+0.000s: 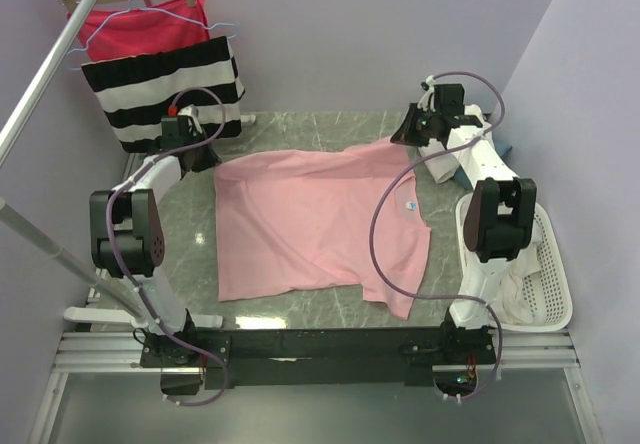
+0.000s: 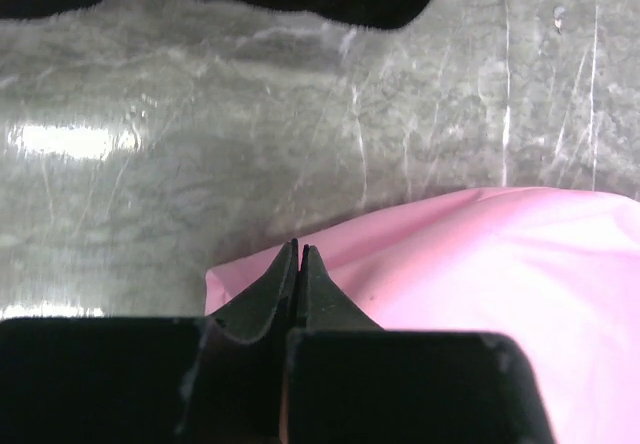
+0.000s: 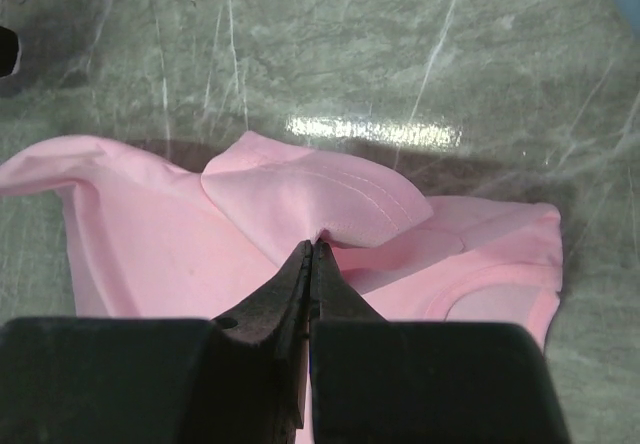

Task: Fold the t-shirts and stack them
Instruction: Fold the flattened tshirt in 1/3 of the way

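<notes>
Left gripper [image 2: 300, 254]: pressed together on the far-left corner of the pink t-shirt [image 1: 310, 219].
T-shirt: spread flat mid-worktop [image 1: 190, 234], long axis running left to right between both arms.
Right gripper [image 3: 310, 252]: pinching the bunched far-right sleeve.
Coming move, likely: both far corners drawn toward the near edge.

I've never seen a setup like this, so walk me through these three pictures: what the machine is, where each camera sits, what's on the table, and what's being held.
Two robot arms are bolted at the near edge of a marble table. One picture looks down from above; the other two come from cameras on each wrist. A pink t-shirt lies spread on the table. The left gripper is shut on its far-left corner, and the right gripper is shut on a sleeve at the far right. A white basket sits on the right, and a striped garment hangs behind.
</notes>
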`<state>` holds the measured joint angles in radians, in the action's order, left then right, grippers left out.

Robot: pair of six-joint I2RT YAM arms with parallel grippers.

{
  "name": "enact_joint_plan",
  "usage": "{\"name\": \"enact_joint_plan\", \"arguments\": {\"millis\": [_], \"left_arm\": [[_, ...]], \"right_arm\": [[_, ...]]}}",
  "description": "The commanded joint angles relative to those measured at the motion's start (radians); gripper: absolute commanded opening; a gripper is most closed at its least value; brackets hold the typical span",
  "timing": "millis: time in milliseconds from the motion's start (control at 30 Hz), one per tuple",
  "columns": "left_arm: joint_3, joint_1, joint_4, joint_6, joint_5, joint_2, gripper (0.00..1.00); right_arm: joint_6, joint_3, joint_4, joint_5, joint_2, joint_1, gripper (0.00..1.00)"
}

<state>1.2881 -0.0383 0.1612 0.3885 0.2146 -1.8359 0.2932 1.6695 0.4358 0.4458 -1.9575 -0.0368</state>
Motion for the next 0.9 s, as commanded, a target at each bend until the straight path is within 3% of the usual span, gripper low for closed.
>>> {"name": "enact_joint_plan", "arguments": {"millis": [0, 500, 733, 833, 867], "left_arm": [[-0.053, 0.003, 0.02, 0.026, -0.023, 0.078, 0.01], [-0.223, 0.005, 0.123, 0.085, -0.17, 0.124, 0.01], [-0.221, 0.008, 0.155, 0.081, -0.126, 0.152, 0.01], [-0.222, 0.026, 0.198, 0.075, -0.193, 0.13, 0.01], [-0.226, 0.032, 0.221, 0.078, -0.208, 0.129, 0.01]], "right_arm": [[-0.002, -0.074, 0.023, -0.038, 0.063, -0.005, 0.0], [0.09, -0.415, 0.041, -0.327, 0.175, -0.049, 0.0], [0.11, -0.475, -0.011, -0.383, 0.267, -0.06, 0.0], [0.098, -0.456, 0.061, -0.392, 0.237, -0.071, 0.0], [0.096, -0.459, 0.089, -0.389, 0.23, -0.074, 0.07]]}}
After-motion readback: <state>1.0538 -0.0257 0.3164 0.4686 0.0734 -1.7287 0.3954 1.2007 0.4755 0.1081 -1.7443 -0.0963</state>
